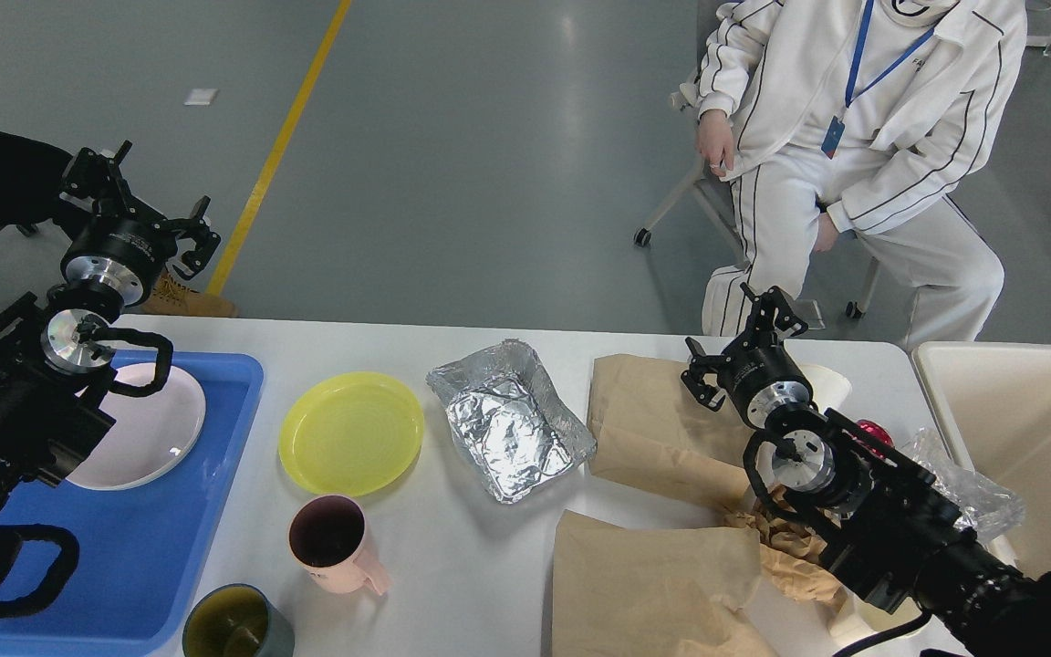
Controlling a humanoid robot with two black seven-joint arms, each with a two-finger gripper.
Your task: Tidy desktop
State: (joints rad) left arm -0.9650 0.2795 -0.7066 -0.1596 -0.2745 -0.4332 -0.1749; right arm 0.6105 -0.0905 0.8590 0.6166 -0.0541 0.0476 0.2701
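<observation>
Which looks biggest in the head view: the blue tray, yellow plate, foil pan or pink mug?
1. Blue tray, partly cut off.
2. Foil pan and yellow plate: look about alike, so unranked.
3. Pink mug, smallest despite being nearer.

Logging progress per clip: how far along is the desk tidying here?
Early. Done: one white plate lies in the blue tray. In hand: nothing; the left gripper and right gripper look open and empty. Left on the desktop: yellow plate, foil tray, pink mug, green cup, brown paper bags.
</observation>
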